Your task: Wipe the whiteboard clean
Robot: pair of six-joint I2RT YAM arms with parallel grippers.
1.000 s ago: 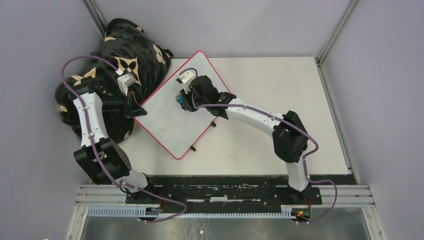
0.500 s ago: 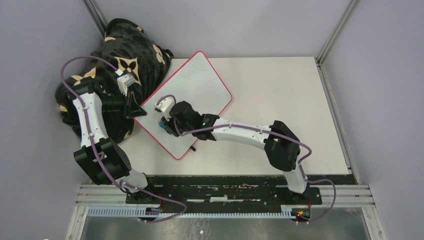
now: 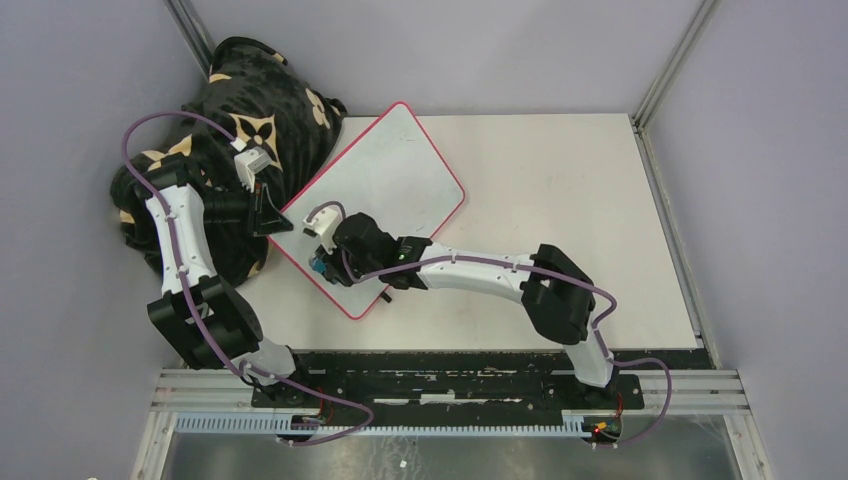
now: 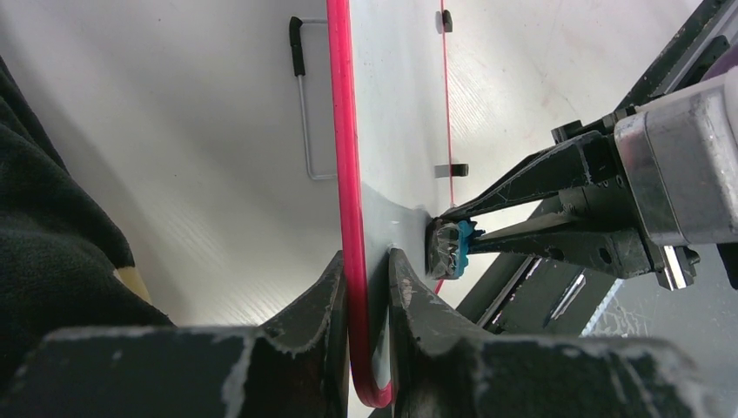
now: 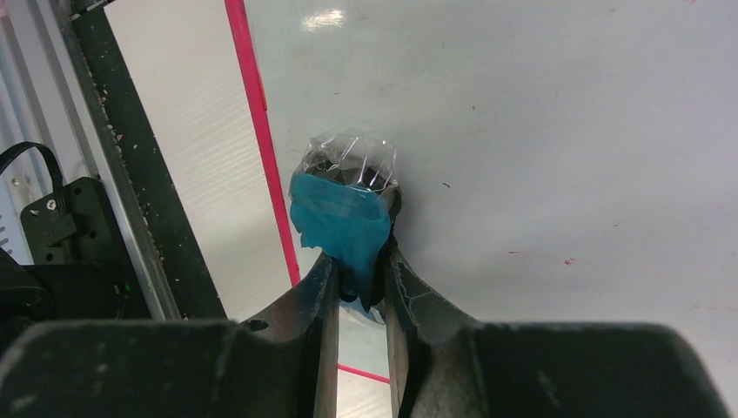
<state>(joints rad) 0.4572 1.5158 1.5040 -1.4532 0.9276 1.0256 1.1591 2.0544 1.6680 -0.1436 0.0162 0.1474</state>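
Note:
The whiteboard (image 3: pixel 400 170), white with a red-pink rim, is held tilted up off the table, turned diagonally. My left gripper (image 3: pixel 281 222) is shut on its left edge; the left wrist view shows the rim (image 4: pixel 345 131) clamped between the fingers of that gripper (image 4: pixel 365 266). My right gripper (image 3: pixel 322 266) is shut on a small blue-and-black eraser (image 5: pixel 345 209) wrapped in clear film. The eraser presses on the board face (image 5: pixel 540 131) near its near-left rim. From the left wrist the eraser (image 4: pixel 449 249) appears touching the board. A few tiny red specks (image 5: pixel 570 260) remain on the white surface.
A black cloth with tan flower shapes (image 3: pixel 250 100) is heaped at the left, behind my left arm. The board's small black feet (image 3: pixel 387 297) stick out at its near edge. A black strip (image 3: pixel 450 362) and metal rails run along the table's near edge.
My right gripper has swept the eraser from the board's upper middle down toward its near-left corner. The left gripper and the board have stayed put.

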